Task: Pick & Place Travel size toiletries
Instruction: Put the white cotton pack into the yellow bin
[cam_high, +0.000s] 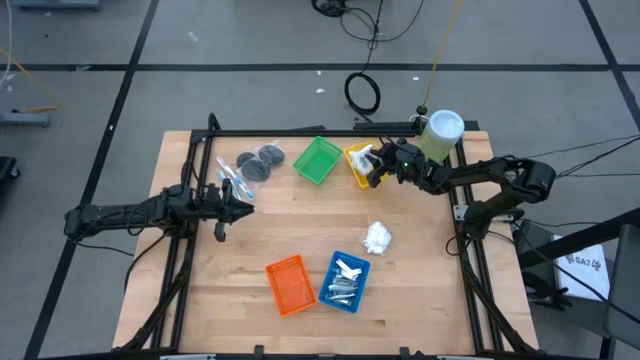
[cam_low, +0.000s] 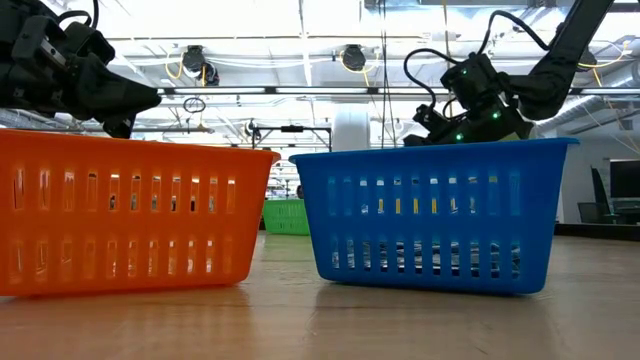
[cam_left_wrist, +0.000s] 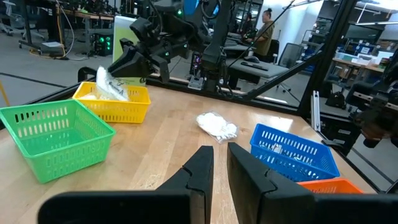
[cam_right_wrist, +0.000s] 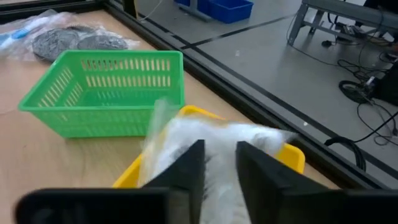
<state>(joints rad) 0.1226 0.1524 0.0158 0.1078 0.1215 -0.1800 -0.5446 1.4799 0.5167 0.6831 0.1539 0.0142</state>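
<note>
White packet (cam_right_wrist: 211, 140) blurred, partly hidden behind right fingers (cam_right_wrist: 186, 165); yellow tray (cam_right_wrist: 292, 155) mostly covered by it. Discs (cam_right_wrist: 68, 42) partly hidden behind green tray.
</note>
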